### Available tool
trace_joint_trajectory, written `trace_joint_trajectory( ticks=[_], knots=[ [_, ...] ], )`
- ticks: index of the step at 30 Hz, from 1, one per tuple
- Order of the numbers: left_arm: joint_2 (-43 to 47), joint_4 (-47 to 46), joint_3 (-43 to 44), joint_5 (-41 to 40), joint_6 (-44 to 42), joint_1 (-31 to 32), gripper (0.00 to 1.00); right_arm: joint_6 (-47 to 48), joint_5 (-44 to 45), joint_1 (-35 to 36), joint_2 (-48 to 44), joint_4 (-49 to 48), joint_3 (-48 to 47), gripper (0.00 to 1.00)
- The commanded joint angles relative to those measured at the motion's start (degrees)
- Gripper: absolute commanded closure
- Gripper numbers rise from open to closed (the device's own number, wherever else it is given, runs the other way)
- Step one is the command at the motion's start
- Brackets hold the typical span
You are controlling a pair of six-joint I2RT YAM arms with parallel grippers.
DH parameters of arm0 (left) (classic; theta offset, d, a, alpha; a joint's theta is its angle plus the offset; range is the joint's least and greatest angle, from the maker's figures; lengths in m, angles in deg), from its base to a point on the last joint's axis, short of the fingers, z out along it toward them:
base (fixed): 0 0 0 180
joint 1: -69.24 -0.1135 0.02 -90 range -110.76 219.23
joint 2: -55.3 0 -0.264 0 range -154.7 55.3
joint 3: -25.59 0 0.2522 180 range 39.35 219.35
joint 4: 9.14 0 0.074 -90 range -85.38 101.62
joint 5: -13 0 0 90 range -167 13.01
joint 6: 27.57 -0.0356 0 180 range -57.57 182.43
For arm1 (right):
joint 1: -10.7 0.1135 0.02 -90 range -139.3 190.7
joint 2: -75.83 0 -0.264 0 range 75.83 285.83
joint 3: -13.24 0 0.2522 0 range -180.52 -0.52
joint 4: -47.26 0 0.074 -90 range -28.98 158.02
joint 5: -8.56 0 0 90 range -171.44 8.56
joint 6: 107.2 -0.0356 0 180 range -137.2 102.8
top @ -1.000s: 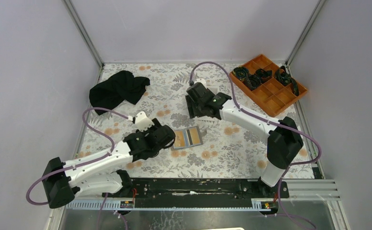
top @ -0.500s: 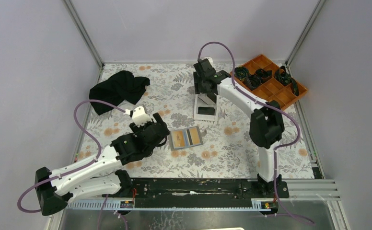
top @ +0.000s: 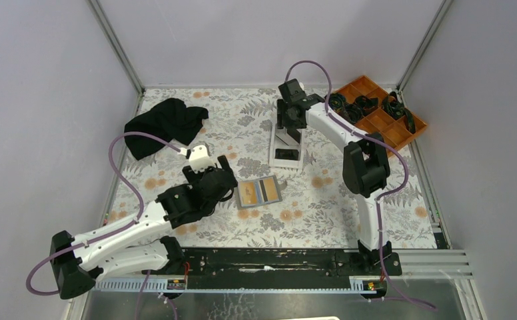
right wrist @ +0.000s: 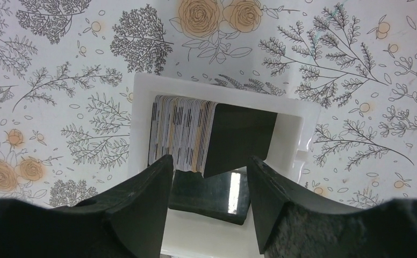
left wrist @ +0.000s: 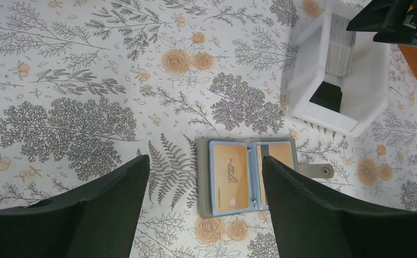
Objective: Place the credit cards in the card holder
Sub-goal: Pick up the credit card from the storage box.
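One card holder (left wrist: 246, 177) lies open on the floral table (left wrist: 61, 107) below the wide-open, empty left gripper (left wrist: 203, 177). It shows two orange cards (left wrist: 229, 180), one of them half hidden. The right gripper (right wrist: 209, 166), jaws apart, hangs over one white tray (right wrist: 222, 90) whose upright card stack (right wrist: 182, 131) is too dense to count.

The left end effector (left wrist: 205, 167) hangs spread wide above the floral desk (left wrist: 61, 80), with the card holder (left wrist: 252, 177) lying open between its fingers, an orange-gold card (left wrist: 230, 177) in the left pocket and a white tray (left wrist: 308, 86) beyond at upper right.
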Motion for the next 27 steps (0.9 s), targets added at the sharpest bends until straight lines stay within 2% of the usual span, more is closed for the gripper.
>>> trace_joint_trajectory(
  ticks=[1,15,27],
  knots=[
    [-0.2,-3.9,1.4,-2.1,-2.7,-0.7,0.16,-2.0,-5.1,-1.2,0.6,-1.1,-1.2,0.4],
    [-1.5,-4.7,1.2,-1.2,-3.3,-1.8,0.15,-4.3,-11.1,-3.3,2.2,-3.6,1.1,0.42],
    [-1.9,-5.1,1.0,0.1,-3.5,-2.7,0.14,-5.1,-14.1,-3.5,1.0,-4.6,0.7,0.56]
  ],
)
